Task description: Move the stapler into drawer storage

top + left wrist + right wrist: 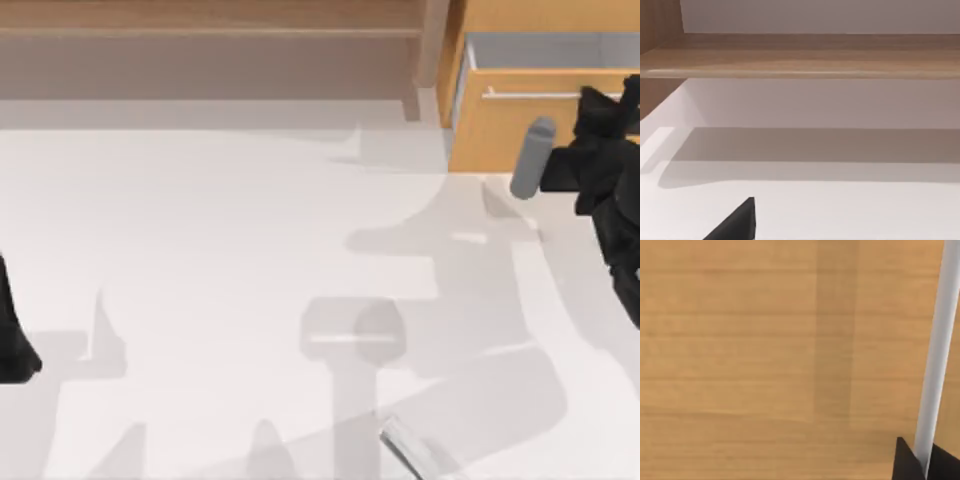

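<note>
The right hand (612, 100) is up at the table's far right corner, pressed against the orange-tan front of the drawer (520, 125). In the right wrist view its two dark fingertips (907, 462) sit one on each side of the silver bar handle (937, 355), so the hand is closed around that handle, the wood front close behind. From above, the drawer stands pulled partly out, with a strip of its pale inside visible behind the front. The right arm's grey round-ended cylinder (532, 158) hangs just in front of the drawer face.

The stapler (412, 448) lies on the white table (200, 250) at its near edge, somewhat right of the middle, well apart from the drawer and from both arms.

The left hand (15, 335) is parked at the table's left edge; I cannot tell whether it is open or closed. A brown wooden shelf unit (210, 40) runs along the far edge, to the left of the drawer.
</note>
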